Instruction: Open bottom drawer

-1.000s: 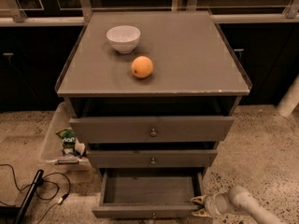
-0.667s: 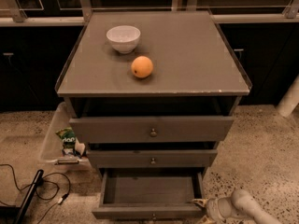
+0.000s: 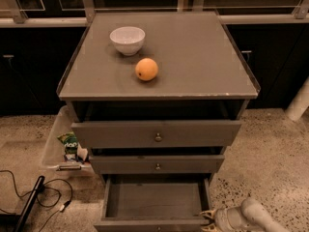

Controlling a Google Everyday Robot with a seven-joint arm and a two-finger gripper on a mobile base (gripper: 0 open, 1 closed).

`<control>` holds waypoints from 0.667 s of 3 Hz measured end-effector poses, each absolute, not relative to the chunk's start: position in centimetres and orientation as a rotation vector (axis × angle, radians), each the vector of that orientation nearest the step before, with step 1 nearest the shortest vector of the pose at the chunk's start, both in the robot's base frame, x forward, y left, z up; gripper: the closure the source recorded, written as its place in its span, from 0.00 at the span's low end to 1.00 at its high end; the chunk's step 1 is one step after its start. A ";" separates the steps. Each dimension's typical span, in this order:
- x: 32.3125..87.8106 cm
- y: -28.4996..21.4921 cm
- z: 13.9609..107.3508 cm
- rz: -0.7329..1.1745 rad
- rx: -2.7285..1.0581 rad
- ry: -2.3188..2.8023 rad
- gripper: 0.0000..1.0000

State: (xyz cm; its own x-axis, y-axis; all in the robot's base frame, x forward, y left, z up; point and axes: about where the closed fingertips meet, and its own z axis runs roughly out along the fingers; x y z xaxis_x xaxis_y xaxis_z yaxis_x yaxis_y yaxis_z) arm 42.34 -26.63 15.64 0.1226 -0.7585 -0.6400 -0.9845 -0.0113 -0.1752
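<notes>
The bottom drawer [image 3: 154, 199] of the grey cabinet is pulled out, showing its plain grey inside; its front panel runs along the frame's lower edge and its knob just shows. My gripper [image 3: 208, 219] sits low at the drawer's front right corner, its pale arm reaching in from the bottom right. The mid-sized drawer [image 3: 157, 164] and the widest top drawer [image 3: 156, 133] above stand slightly out, each with a small round metal knob.
A white bowl [image 3: 127, 39] and an orange [image 3: 146, 69] rest on the cabinet top [image 3: 193, 57]. A clear bin [image 3: 58, 141] with a green packet stands left of the cabinet. Black cables [image 3: 34, 197] lie on the speckled floor at lower left. A white post [image 3: 299, 103] stands at right.
The gripper has shifted a little lower and nearer along the drawer's right front corner. The bottom drawer is pulled out a little further than before.
</notes>
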 end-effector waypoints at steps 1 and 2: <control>41.2 -27.0 15.9 0.495 -1.821 1.682 1.00; 41.2 -27.0 15.9 0.495 -1.821 1.682 0.82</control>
